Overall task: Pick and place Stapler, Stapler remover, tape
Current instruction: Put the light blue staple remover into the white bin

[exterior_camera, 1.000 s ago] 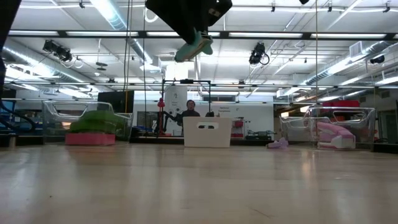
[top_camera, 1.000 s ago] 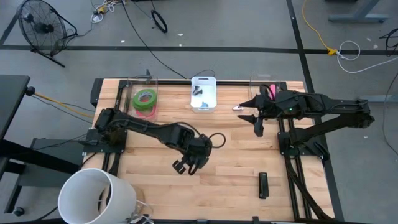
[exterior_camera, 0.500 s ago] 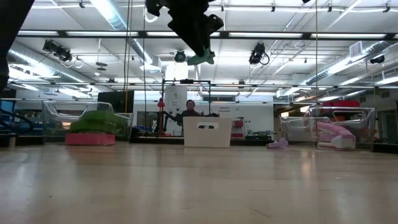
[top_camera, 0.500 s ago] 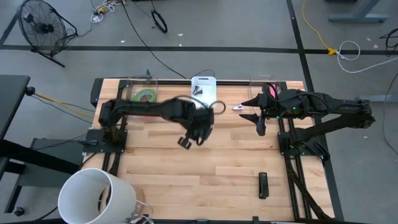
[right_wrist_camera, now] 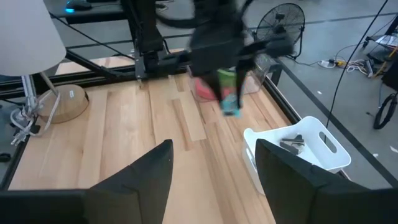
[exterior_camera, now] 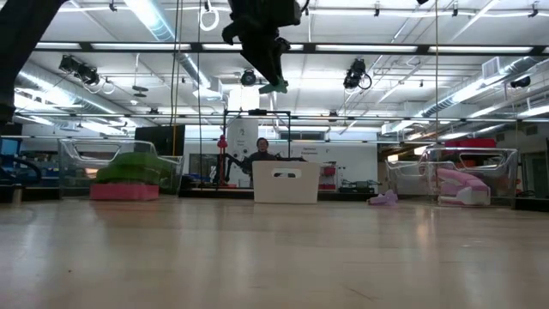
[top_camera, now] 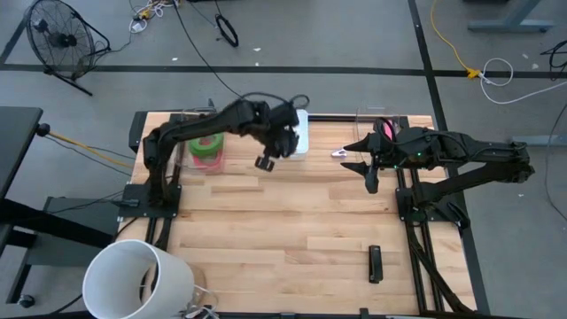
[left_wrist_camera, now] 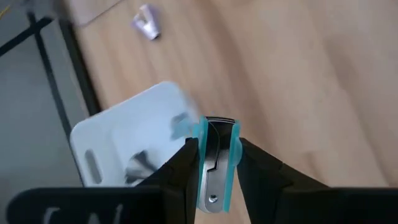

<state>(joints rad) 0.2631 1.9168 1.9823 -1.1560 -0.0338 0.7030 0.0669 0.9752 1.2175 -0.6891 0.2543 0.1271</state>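
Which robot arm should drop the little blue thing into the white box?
The left. Its left gripper already pinches the teal staple remover and hangs beside the white bin. The right gripper waits open and empty, farther away.

Both arms are built of matte black, rounded links with bulky joint housings, the left arm (top_camera: pixel 199 131) carrying a thin black cable that loops loosely above its wrist. The right arm (top_camera: pixel 461 151) shows a small green light on its forearm housing, and each arm rises from a black frame of rails bolted to the bench's side edge. In the right wrist view, the fingers (right_wrist_camera: pixel 134 183) are dark wedges that taper to narrow tips.
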